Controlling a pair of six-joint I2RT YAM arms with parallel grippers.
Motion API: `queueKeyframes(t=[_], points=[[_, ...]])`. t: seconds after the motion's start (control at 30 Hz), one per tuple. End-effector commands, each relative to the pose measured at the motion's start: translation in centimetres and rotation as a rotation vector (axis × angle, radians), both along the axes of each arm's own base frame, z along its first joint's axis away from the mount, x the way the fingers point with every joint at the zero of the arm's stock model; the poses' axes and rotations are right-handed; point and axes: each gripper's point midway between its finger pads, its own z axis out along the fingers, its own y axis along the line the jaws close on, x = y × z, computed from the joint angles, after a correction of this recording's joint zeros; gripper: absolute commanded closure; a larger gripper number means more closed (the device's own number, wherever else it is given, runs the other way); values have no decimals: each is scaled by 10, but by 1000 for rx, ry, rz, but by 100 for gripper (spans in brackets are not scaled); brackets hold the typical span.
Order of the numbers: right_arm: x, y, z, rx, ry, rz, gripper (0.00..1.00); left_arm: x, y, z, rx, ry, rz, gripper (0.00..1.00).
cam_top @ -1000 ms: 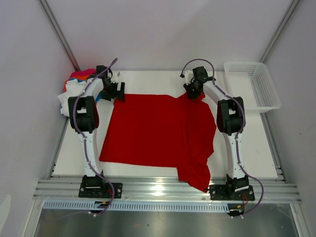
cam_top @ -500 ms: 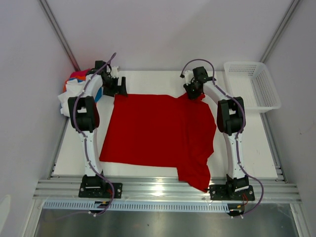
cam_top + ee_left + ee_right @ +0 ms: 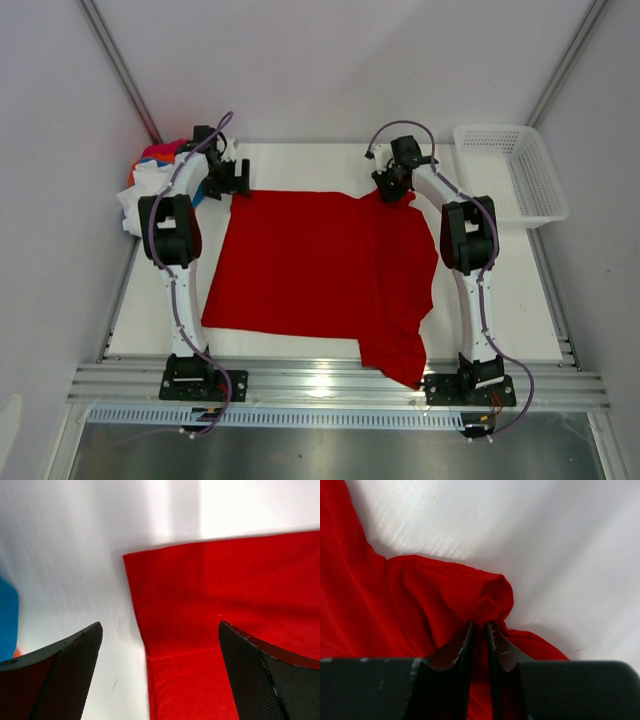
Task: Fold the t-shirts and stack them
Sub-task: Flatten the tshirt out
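A large red t-shirt (image 3: 320, 270) lies spread on the white table, one part hanging over the near edge. My left gripper (image 3: 238, 180) is open and empty, just above the shirt's far left corner (image 3: 131, 560), which shows between its fingers. My right gripper (image 3: 396, 186) is shut on a bunched fold of the red t-shirt (image 3: 492, 600) at its far right edge. A pile of white, orange, pink and blue t-shirts (image 3: 150, 180) sits at the far left of the table, behind the left arm.
A white plastic mesh basket (image 3: 510, 185) stands at the far right of the table. A strip of blue cloth (image 3: 7, 620) shows at the left edge of the left wrist view. Metal rails run along the near table edge (image 3: 330, 380).
My left gripper has barely moved and is still open just above the shirt's far left corner. The corner now lies flat. The right gripper has not moved.
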Motion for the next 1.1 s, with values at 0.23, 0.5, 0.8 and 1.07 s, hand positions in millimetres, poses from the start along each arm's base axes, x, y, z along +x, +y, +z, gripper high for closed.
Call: queueKeyframes(t=[0.23, 0.5, 0.8, 1.07], points=[[-2, 8, 28, 38, -34, 8, 80, -3, 14, 6, 71, 50, 14, 1], [-2, 11, 29, 39, -35, 14, 80, -6, -12, 5, -59, 65, -51, 8], [-5, 13, 36, 55, -34, 19, 80, -9, -41, 5, -231, 111, -95, 11], [-6, 15, 39, 66, -34, 23, 80, -11, -43, 4, -250, 125, -95, 11]])
